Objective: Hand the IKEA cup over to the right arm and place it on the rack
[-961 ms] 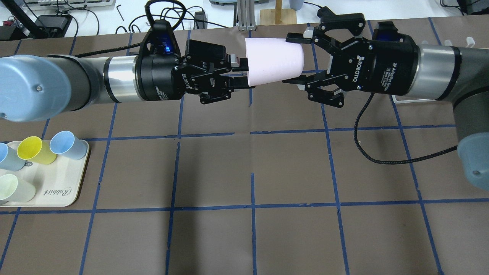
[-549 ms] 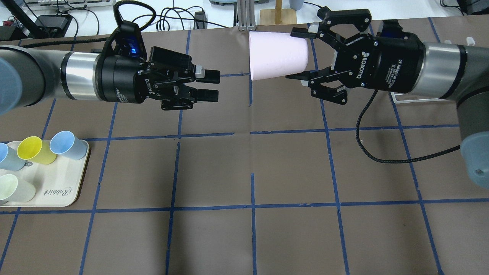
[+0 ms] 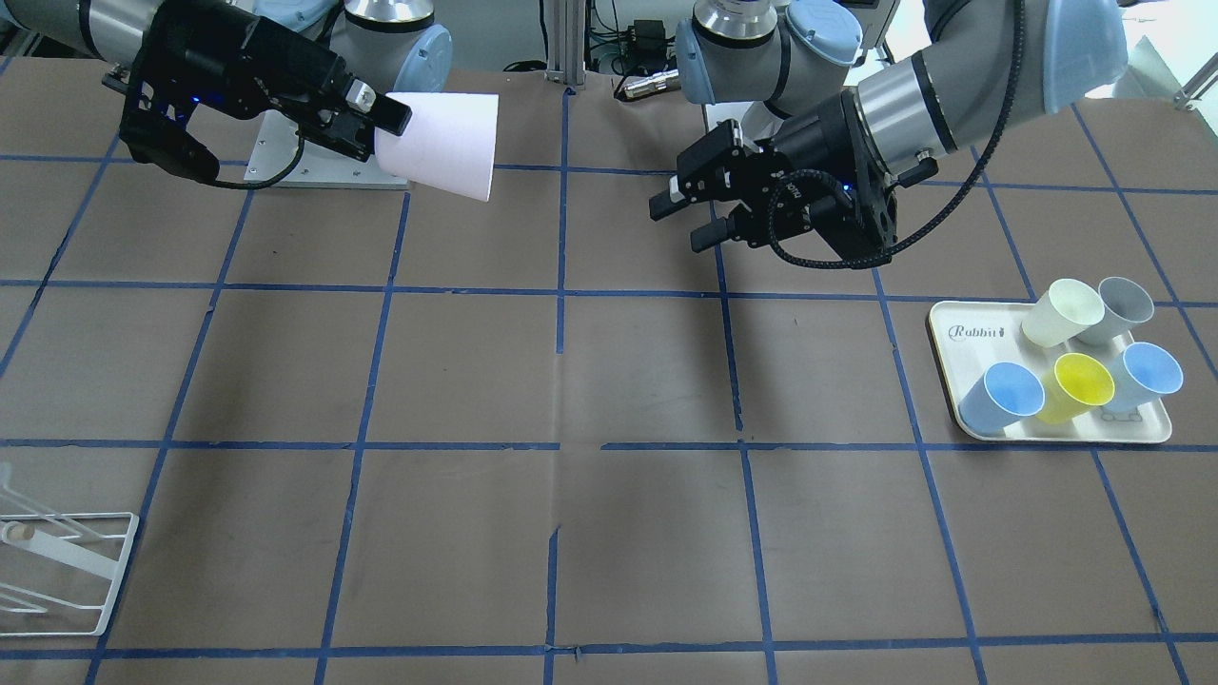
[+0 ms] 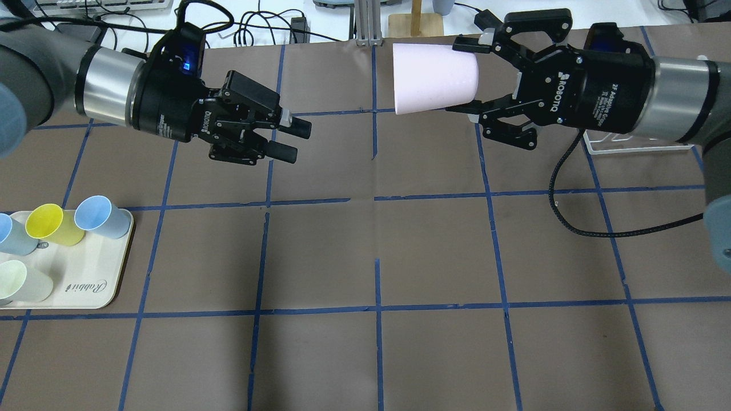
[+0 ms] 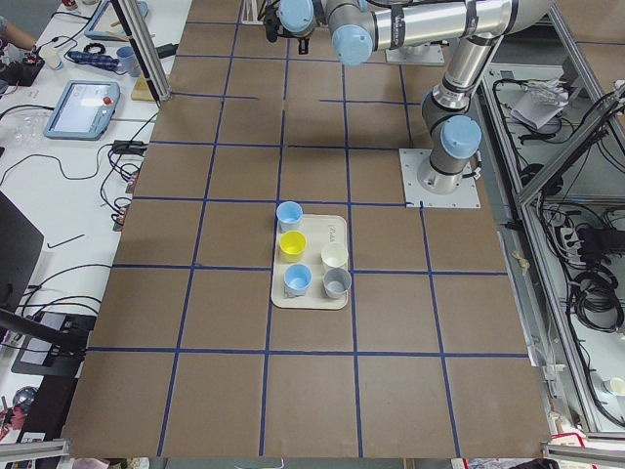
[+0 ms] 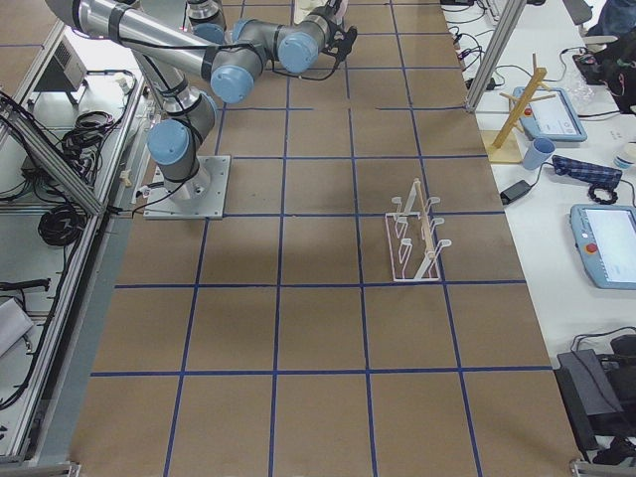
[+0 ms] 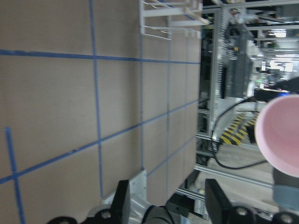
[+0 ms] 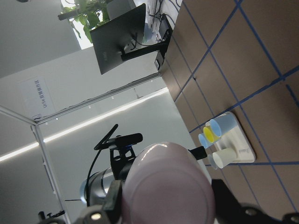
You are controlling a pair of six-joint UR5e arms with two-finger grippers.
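The pale pink IKEA cup (image 4: pixel 434 77) lies on its side in the air, gripped across its narrow end by my right gripper (image 4: pixel 464 77), which is shut on it. In the front-facing view the cup (image 3: pixel 442 143) and right gripper (image 3: pixel 381 124) are at the upper left. The right wrist view shows the cup's base (image 8: pixel 168 186) between the fingers. My left gripper (image 4: pixel 294 141) is open and empty, well left of the cup; it also shows in the front-facing view (image 3: pixel 683 217). The white wire rack (image 3: pixel 57 561) stands on the table's right side (image 6: pixel 415 238), away from both grippers.
A cream tray (image 4: pixel 85 285) marked "Rabbit" holds yellow, blue, cream and grey cups at my near left (image 3: pixel 961 352). A wooden peg stand (image 4: pixel 416 23) stands past the table's far edge. A black cable (image 4: pixel 571 217) hangs under the right wrist.
The left gripper let go of the cup's rim and drew back to the left. The right gripper, holding the cup, moved right and slightly toward the far edge.
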